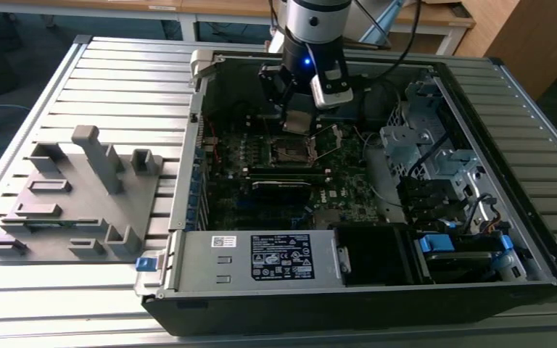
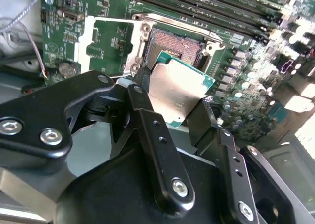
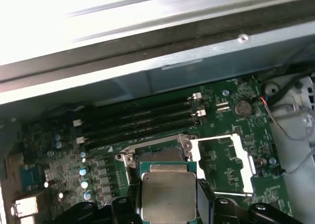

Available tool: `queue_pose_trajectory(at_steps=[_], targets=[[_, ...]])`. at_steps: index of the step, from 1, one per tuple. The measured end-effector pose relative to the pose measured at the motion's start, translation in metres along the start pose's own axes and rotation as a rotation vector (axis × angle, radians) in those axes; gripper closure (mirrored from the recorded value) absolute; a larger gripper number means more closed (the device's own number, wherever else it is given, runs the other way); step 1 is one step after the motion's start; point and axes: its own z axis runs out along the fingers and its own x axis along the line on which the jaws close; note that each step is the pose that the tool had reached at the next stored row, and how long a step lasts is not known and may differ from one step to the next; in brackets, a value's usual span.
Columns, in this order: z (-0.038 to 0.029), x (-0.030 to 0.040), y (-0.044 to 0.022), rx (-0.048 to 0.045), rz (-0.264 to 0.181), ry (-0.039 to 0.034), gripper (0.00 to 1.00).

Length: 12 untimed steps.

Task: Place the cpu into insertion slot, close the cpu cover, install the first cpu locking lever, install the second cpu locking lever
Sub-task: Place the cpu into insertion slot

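Grey metal cpu (image 2: 178,88) is gripped by the claw (image 2: 171,100), held over the insertion slot (image 2: 174,47); cpu cover (image 2: 86,47) is swung open beside.

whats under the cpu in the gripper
The open insertion slot sits below the cpu, its dark centre partly visible in the second wrist view. The rest of the slot is covered by the cpu and gripper.

worktop (image 1: 114,80): grey ribbed metal slats, all I work over | case (image 1: 356,308): open PC case lying flat on it, toward the exterior view's right | jig (image 1: 75,210): grey block with upright posts, just beside the case, on the exterior view's left
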Motion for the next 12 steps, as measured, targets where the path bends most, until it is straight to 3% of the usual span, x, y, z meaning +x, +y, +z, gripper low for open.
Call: queue_pose_trajectory(at_steps=[7,12], targets=[[0.0002,0.0,0.0,-0.0001,0.124,-0.0112,0.46],[0.0002,0.0,0.0,-0.0001,0.136,-0.0123,0.46]])
